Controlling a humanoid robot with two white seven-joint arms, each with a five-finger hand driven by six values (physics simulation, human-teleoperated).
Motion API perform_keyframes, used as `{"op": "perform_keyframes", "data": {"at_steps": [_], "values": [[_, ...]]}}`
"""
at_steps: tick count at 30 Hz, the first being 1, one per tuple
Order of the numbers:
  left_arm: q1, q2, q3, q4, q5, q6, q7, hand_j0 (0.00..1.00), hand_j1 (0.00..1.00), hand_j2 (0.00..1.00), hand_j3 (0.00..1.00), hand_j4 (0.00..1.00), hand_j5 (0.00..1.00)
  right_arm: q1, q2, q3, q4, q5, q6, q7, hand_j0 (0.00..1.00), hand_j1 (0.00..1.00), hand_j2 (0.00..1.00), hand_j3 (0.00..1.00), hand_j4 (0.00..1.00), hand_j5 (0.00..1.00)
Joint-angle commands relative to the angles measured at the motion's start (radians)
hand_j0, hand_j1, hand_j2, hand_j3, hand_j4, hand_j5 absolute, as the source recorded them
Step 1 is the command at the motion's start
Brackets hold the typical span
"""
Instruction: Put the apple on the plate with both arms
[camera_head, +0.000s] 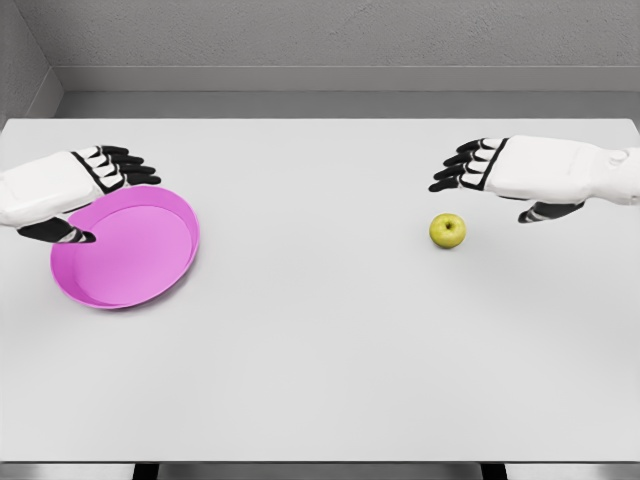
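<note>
A small yellow-green apple (448, 230) sits on the white table, right of the middle. My right hand (495, 180) hovers just above and behind it, fingers spread and holding nothing. The pink plate (150, 262) is at the left, lying flat on the table. My left hand (95, 195) is at the plate's upper left edge, with its fingers over the rim and its thumb below; whether it grips the rim I cannot tell.
The white table (320, 350) runs the full width of the view. A grey wall stands behind its far edge.
</note>
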Motion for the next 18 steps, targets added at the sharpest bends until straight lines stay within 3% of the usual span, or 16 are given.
{"op": "perform_keyframes", "data": {"at_steps": [1,9,14,18], "values": [[0.0,-0.003,-0.001,0.001,0.007,0.0,-0.006,1.0,1.0,1.0,1.0,1.0,1.0,0.0,0.003,0.0,0.0,-0.01,0.003,0.0,1.0,1.0,1.0,1.0,1.0,1.0],[0.0,-0.003,-0.008,0.001,0.007,0.0,-0.006,1.0,1.0,1.0,1.0,1.0,1.0,0.005,0.009,-0.047,0.012,-0.036,0.003,0.0,1.0,1.0,1.0,1.0,1.0,1.0],[0.0,-0.003,-0.011,-0.001,0.005,0.0,-0.006,1.0,1.0,1.0,1.0,1.0,1.0,0.018,0.007,-0.003,0.042,-0.245,0.003,0.0,1.0,1.0,1.0,1.0,1.0,1.0],[-0.006,-0.006,-0.011,0.001,0.003,0.0,-0.049,1.0,1.0,1.0,1.0,1.0,1.0,0.015,0.053,0.012,0.049,-0.28,0.003,0.0,1.0,1.0,1.0,1.0,1.0,1.0]]}}
